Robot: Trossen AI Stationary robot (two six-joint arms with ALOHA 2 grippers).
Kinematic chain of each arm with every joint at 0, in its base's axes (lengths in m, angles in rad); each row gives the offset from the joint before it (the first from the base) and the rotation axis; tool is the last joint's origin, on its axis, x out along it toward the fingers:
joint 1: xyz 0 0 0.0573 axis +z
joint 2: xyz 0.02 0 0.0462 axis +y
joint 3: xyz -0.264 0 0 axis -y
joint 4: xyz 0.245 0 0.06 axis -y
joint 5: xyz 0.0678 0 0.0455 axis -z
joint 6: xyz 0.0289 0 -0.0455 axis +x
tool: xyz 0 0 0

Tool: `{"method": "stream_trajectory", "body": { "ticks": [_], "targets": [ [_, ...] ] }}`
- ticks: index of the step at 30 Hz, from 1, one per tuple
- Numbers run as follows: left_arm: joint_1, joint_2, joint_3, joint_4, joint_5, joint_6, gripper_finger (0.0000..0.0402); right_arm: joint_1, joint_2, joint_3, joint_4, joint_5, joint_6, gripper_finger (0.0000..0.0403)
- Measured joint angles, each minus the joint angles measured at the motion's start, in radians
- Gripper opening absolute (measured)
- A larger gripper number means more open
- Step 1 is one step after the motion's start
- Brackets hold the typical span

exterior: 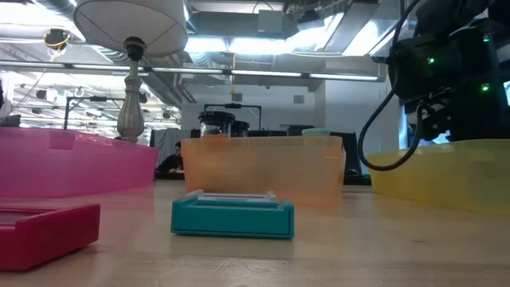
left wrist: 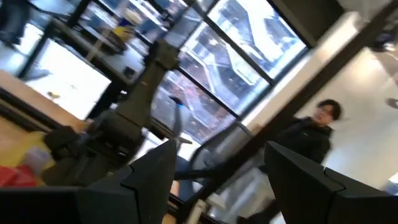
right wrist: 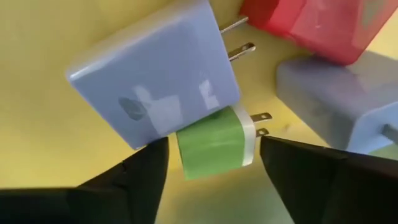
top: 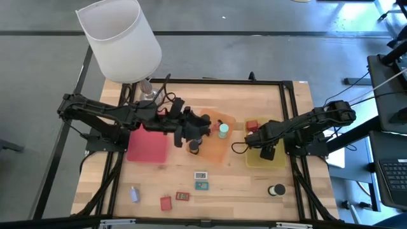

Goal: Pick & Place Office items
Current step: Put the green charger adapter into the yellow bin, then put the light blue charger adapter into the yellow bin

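Right tool [right wrist: 211, 168] is down inside the yellow tray [top: 254, 160] at centre-right of the overhead frame, and the wrist camera shows its two dark fingers standing apart with nothing clamped. Between them lies a small green charger [right wrist: 214, 144], prongs out, just beside a bigger lavender charger [right wrist: 155, 81]. A red block [right wrist: 317, 25] sits in the upper right of that frame, and a second lavender charger [right wrist: 339, 99] lies at its right edge.

Over to the left tool [top: 193, 130], hanging over the orange tray [top: 219, 152] in the middle of the overhead frame. Its wrist camera looks out into the room, fingers [left wrist: 149, 177] apart with nothing between them, and a person in dark clothes [left wrist: 314, 134] stands at the right.

A teal roll [top: 223, 130] stands upright in the orange tray, and a black round item [top: 194, 147] sits at that tray's lower left edge. The pink tray [top: 147, 145] lies left of centre.

Loose on the tabletop [top: 235, 191] along the bottom: a white card [top: 201, 175], a teal card [top: 201, 186], a red one [top: 183, 196], a red block [top: 166, 203], a lavender block [top: 134, 193] and a black roll [top: 276, 189] lower right. The white lamp [top: 121, 38] fills the upper left.
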Motion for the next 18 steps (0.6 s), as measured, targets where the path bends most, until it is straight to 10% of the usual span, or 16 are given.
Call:
{"method": "stream_trajectory", "body": {
  "ticks": [12, 18],
  "targets": [
    [-0.025, -0.019, 0.000, -0.260, 0.571, -0.158, 0.0239, 0.001, 0.000, 0.179, -0.243, 0.009, 0.097, 0.0315],
    [-0.118, -0.020, 0.000, -0.718, 0.601, -0.336, 0.0239, 0.001, 0.000, 0.336, -0.296, 0.076, 0.097, 0.0315]
  ]
}}
